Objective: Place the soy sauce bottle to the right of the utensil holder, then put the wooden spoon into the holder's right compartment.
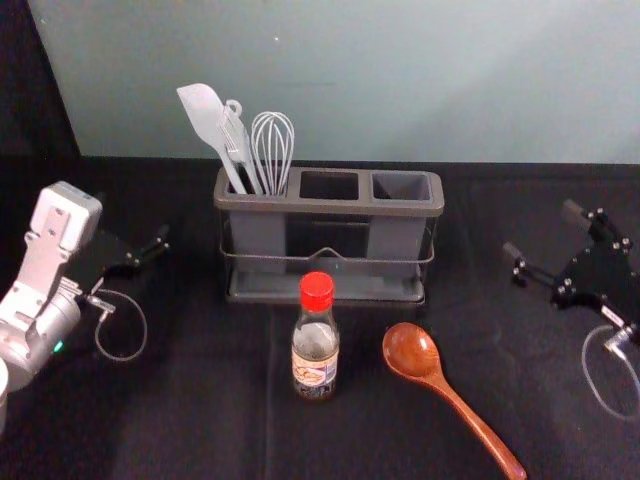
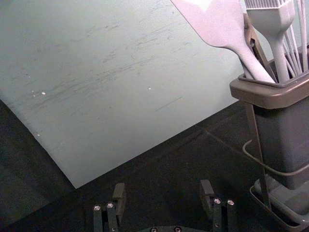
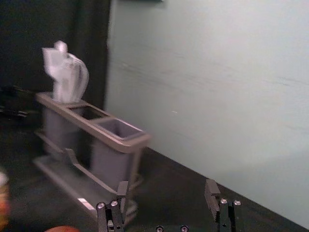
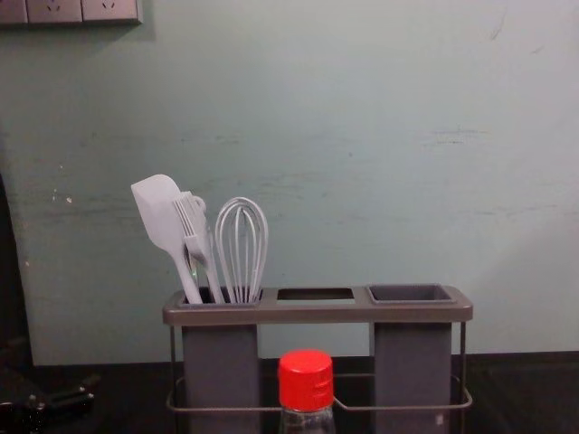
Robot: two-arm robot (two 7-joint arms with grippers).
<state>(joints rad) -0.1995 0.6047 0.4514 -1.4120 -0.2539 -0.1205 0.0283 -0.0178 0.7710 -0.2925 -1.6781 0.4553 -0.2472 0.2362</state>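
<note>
Surface (image 1: 190, 430) draped in black cloth. Utensil holder (image 1: 330, 207) standing toward back, soy sauce bottle (image 1: 315, 350) upright in front, wooden spoon (image 1: 411, 350) right of bottle, bowl end toward holder.

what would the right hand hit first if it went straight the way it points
Probably the wall: the right hand seems aimed past the right end of the holder, though that gap is hard to judge.

Utensil holder (image 1: 330, 207) stood upright, grey, brown-rimmed. Soy sauce bottle (image 1: 315, 345), red-capped and clear-walled, stood before the holder's middle; contents dark, probably low. Wooden spoon (image 1: 437, 382), glossy reddish-brown, lay before the holder's right part, bowl nearest it, handle slanting away rightward.
</note>
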